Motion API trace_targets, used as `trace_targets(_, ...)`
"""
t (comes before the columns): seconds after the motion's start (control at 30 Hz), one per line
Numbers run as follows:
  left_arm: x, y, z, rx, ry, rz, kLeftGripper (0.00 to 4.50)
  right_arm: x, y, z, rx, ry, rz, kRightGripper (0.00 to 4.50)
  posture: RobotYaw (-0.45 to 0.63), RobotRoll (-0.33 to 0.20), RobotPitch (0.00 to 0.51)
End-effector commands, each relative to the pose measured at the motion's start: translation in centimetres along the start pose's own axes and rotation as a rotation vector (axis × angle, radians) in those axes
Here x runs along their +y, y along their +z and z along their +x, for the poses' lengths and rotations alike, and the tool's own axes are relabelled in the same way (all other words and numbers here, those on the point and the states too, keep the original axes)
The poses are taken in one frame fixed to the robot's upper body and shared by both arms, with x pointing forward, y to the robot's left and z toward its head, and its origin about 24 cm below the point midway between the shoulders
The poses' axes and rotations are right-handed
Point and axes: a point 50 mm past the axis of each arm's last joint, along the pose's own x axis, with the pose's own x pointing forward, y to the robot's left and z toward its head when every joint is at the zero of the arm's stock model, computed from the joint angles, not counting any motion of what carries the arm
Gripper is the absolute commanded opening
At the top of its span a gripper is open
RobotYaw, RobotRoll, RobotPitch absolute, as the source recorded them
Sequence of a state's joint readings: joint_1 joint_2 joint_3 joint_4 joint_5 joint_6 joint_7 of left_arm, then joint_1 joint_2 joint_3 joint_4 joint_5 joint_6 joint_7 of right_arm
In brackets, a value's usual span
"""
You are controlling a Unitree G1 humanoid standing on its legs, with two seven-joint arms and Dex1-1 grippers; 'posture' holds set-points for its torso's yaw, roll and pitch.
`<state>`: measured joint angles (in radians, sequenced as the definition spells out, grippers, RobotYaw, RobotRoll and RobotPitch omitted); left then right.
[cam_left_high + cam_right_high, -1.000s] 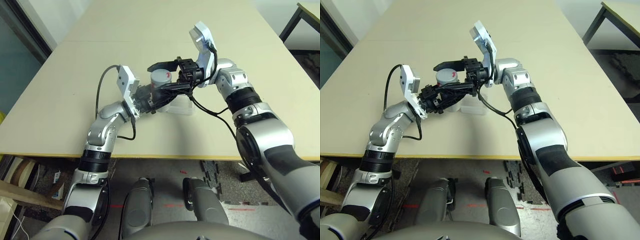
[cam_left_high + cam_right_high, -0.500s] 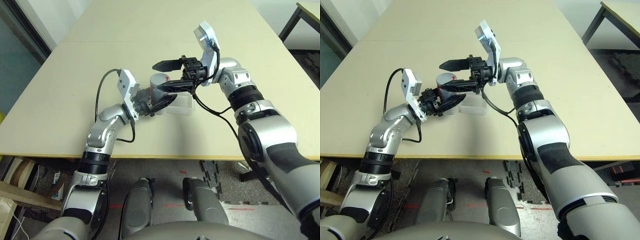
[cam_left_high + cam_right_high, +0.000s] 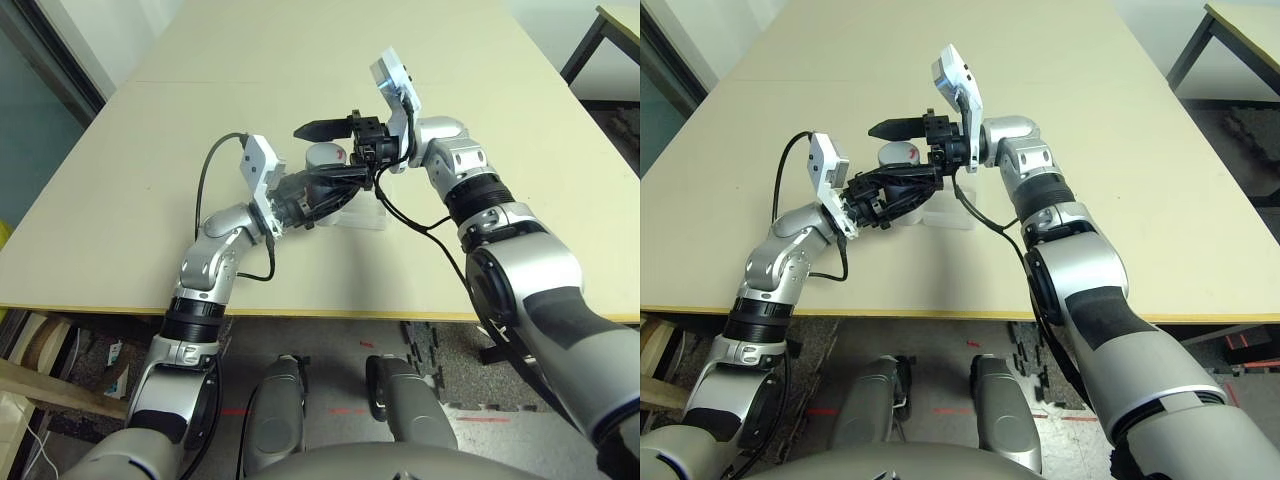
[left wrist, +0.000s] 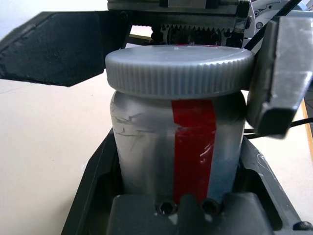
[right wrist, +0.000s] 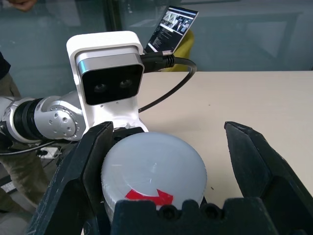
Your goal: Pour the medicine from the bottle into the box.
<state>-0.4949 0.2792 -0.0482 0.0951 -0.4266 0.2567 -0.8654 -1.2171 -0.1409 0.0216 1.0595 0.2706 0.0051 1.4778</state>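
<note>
I'm seeing my right gripper spreading wide around the bottle, its cap sitting between the fingers

Can't see much of the box, it's mostly tucked behind the end effectors right beside the bottle, whose base is hidden too.

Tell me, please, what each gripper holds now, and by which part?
The left gripper holds the bottle by its body, below the cap. The right gripper stands open around the cap and holds nothing.
</note>
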Motion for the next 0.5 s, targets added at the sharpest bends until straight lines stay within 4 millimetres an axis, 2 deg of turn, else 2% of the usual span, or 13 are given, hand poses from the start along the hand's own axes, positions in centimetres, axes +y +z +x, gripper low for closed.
trace_targets(0.03,-0.3,-0.1,-0.1,0.005,-0.012,0.009,2.71,-0.4,0.2,-0.6,0.019,-0.050,0.001,4.50,-0.02,0.000,0.141)
trace_targets(0.5,0.0,0.0,-0.3,0.000,0.012,0.007,2.71,-0.9,0.9,-5.4,0.082,-0.152,0.006,4.50,-0.02,0.000,0.144)
